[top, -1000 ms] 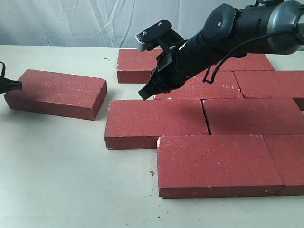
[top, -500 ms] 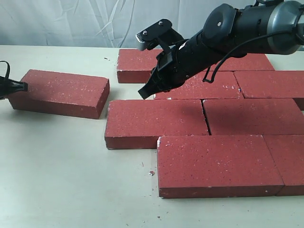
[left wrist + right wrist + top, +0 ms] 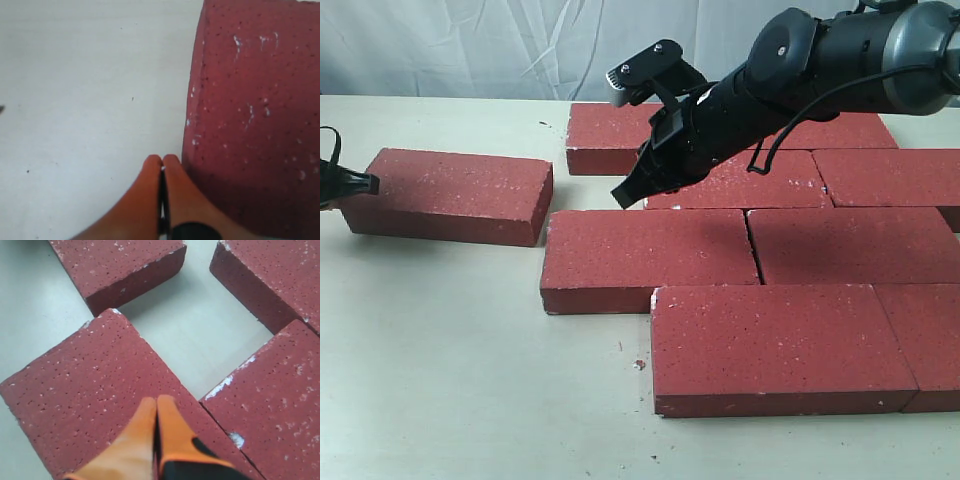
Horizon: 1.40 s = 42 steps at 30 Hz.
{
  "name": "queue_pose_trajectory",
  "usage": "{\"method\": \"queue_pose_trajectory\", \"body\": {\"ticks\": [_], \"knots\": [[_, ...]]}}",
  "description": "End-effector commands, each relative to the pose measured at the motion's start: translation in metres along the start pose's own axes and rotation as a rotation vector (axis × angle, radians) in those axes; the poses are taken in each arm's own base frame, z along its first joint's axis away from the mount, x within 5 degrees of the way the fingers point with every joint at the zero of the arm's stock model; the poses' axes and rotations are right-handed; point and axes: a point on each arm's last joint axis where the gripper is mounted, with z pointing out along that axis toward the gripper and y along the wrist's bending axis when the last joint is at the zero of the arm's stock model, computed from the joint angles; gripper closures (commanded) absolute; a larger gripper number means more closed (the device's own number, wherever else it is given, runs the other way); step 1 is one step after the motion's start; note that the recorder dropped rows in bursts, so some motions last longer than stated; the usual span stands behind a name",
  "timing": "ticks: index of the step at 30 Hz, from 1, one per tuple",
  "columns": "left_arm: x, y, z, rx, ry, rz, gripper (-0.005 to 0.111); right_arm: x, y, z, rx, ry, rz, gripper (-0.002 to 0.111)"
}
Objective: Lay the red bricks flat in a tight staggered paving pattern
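Loose brick lay lengthwise ahead of the left claw, tips pinched together and empty at its near end; the right claw, likewise closed, hung farther off.

Glossy black right arm, looped cables; orange pincer fingers.

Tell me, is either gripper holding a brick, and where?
Nothing held. Both shut: left gripper at one end of the loose brick, right gripper above the laid bricks.
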Motion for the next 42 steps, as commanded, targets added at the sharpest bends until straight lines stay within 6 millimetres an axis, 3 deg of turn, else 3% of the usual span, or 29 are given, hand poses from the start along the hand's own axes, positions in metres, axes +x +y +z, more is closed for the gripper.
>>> {"method": "queue_pose_trajectory", "body": {"ticks": [1,7,22,27,35,42], "knots": [[-0.002,0.001,-0.004,0.002,-0.004,0.001,0.107,0.000,0.000,0.002,0.012,-0.008,-0.005,0.109],[0.000,0.000,-0.004,0.021,0.018,0.001,0.107,0.004,-0.004,0.012,0.029,-0.005,0.002,0.109],[0.000,-0.003,-0.004,0.051,0.015,0.045,0.107,0.001,-0.006,0.012,0.052,-0.039,0.021,0.109],[-0.003,0.006,-0.004,-0.001,-0.023,0.045,0.107,-0.011,-0.015,0.014,0.117,-0.111,0.019,0.109],[-0.007,0.022,-0.006,-0.067,-0.078,-0.010,0.107,-0.053,-0.020,0.051,-0.089,-0.011,0.031,0.109],[-0.007,0.021,-0.006,-0.062,-0.085,-0.043,0.107,-0.069,-0.025,0.102,0.048,0.126,0.005,0.109]]}}
